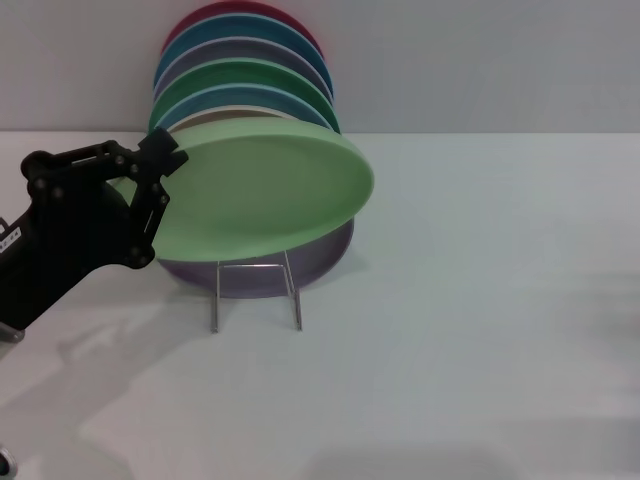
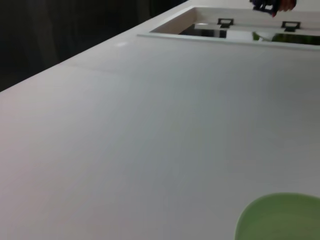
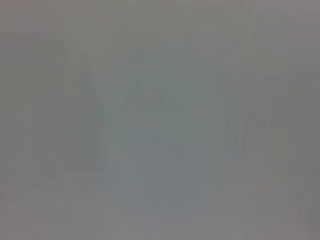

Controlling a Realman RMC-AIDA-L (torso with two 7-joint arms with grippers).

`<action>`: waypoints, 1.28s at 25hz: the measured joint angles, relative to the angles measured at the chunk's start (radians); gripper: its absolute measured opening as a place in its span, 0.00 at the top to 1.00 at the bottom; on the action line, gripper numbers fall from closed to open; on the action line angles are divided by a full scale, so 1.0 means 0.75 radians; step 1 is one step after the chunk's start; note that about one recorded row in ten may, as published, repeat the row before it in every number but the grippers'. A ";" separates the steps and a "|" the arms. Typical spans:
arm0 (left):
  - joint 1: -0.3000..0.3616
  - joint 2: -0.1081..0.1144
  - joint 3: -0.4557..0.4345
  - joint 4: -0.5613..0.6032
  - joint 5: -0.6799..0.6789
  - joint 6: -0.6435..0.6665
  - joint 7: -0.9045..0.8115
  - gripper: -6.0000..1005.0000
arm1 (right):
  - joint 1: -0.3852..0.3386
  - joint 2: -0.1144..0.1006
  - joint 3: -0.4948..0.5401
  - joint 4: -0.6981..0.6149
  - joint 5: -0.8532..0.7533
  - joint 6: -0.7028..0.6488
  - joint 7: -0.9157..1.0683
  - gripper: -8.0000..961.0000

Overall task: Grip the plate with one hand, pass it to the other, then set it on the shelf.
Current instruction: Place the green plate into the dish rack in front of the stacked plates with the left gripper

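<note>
The pale mint-green plate point(image 1: 265, 190) hangs tilted just above the front of the silver wire shelf point(image 1: 256, 290), in front of the lavender plate. My left gripper point(image 1: 155, 185) is shut on the plate's left rim. A sliver of the plate also shows in the left wrist view point(image 2: 280, 217). The right gripper is out of view; its wrist view shows only a blank grey surface.
Several plates stand in the shelf behind: a lavender-purple one point(image 1: 300, 265) in front, then a beige one, a blue one, a dark green one point(image 1: 250, 80), a greyish-lavender one, another blue one and a red one point(image 1: 240, 15) at the back. The white table point(image 1: 480, 330) spreads to the right and front.
</note>
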 joint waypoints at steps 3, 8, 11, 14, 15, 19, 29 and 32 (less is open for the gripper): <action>-0.017 0.007 0.025 0.009 0.000 -0.012 -0.004 0.94 | 0.000 0.000 0.000 0.000 0.000 0.000 0.000 0.60; -0.037 0.009 0.048 0.016 0.001 -0.053 -0.006 0.93 | 0.000 0.003 0.000 -0.002 0.000 0.000 0.000 0.60; -0.044 0.009 0.066 0.016 0.001 -0.074 -0.007 0.93 | 0.000 0.004 0.000 -0.001 0.000 0.000 0.000 0.60; -0.045 0.009 0.071 0.016 0.001 -0.082 -0.007 0.93 | 0.001 0.004 0.000 -0.001 0.000 0.000 0.000 0.60; -0.045 0.009 0.075 0.016 0.001 -0.086 -0.007 0.93 | 0.003 0.004 0.000 0.000 0.003 0.000 0.000 0.60; -0.041 0.009 0.083 0.016 0.001 -0.113 -0.007 0.93 | 0.008 0.004 0.000 0.001 0.009 0.000 0.000 0.60; -0.027 -0.001 0.123 0.015 0.000 -0.177 -0.007 0.93 | 0.024 -0.001 0.017 0.002 0.010 -0.014 0.000 0.60; -0.022 -0.001 0.134 0.013 0.000 -0.185 -0.007 0.92 | 0.028 -0.001 0.020 0.002 0.010 -0.015 0.000 0.60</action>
